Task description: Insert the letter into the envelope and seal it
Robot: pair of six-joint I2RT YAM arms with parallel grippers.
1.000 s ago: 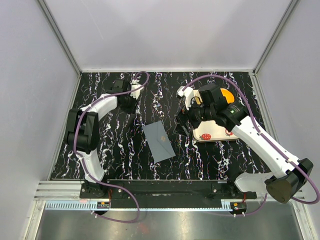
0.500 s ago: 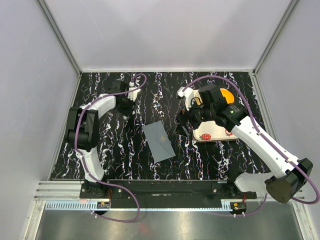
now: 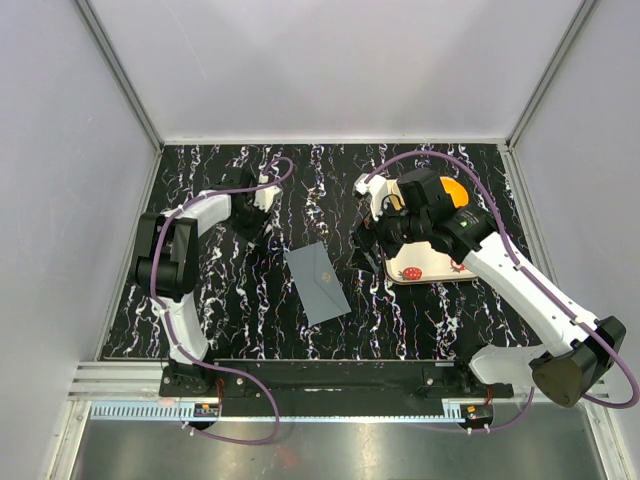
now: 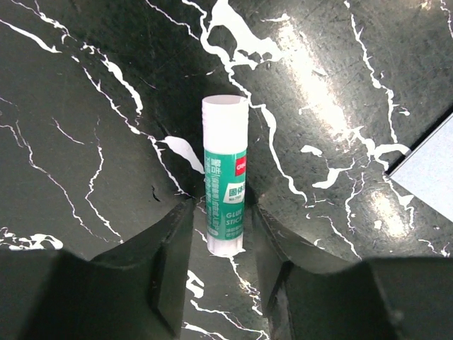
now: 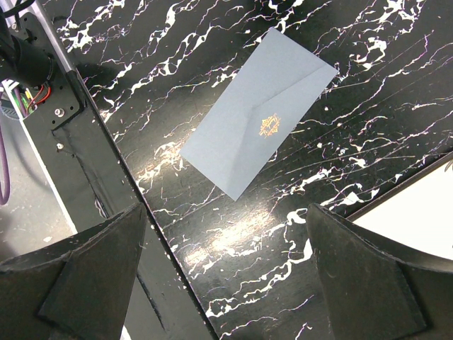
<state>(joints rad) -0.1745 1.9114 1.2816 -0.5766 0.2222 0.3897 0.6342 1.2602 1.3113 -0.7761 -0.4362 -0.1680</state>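
Note:
The pale blue-grey envelope (image 3: 317, 283) lies flat mid-table, its pointed flap down under a small gold mark (image 5: 268, 126); one corner of the envelope (image 4: 425, 170) shows in the left wrist view. The letter is not in view. My left gripper (image 3: 257, 224) hovers low at the far left, left of the envelope. Its jaws (image 4: 224, 212) are open around the bottom end of a green-and-white glue stick (image 4: 225, 170) standing on the table, with a thin gap on each side. My right gripper (image 3: 368, 246) is wide open above the table just right of the envelope, holding nothing (image 5: 230, 276).
A cream tray with strawberry print (image 3: 430, 262) sits to the right of the envelope under the right arm, its edge (image 5: 417, 212) near the right finger. The black rail (image 5: 92, 163) runs along the table's near edge. Grey walls enclose the table.
My left gripper's jaws have widened and the wrist has drawn slightly left and away from the envelope. The right arm and the envelope have not moved.

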